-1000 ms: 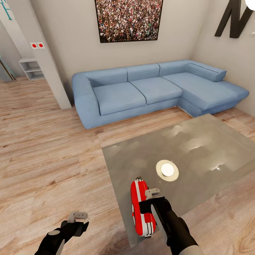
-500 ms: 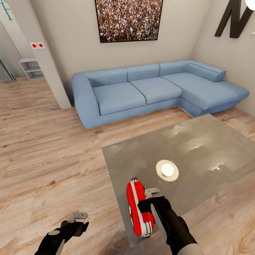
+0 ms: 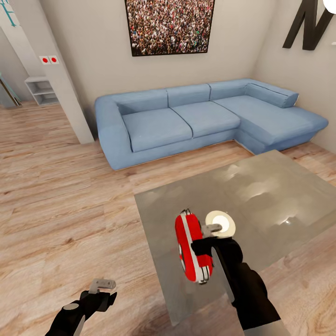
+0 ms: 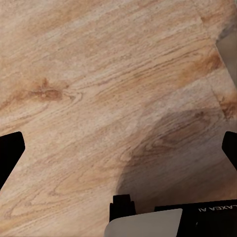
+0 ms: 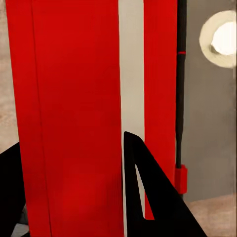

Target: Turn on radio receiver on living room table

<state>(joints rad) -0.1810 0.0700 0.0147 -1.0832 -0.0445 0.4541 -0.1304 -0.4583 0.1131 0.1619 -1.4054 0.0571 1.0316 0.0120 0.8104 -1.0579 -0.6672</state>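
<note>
Gripping the radio receiver (image 3: 192,252), the right pincer (image 3: 207,242) has carried it farther over the table (image 3: 261,196).

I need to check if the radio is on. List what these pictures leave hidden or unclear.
- Radio dial and light: head view shows it edge-on, so its face is turned away; right wrist view is too close, showing red body and white stripe.
- Right gripper grip: its black body hides where the fingers meet the radio in the head view.
- Table: near right corner cut off by the head view's right edge; legs hidden under the top.
</note>
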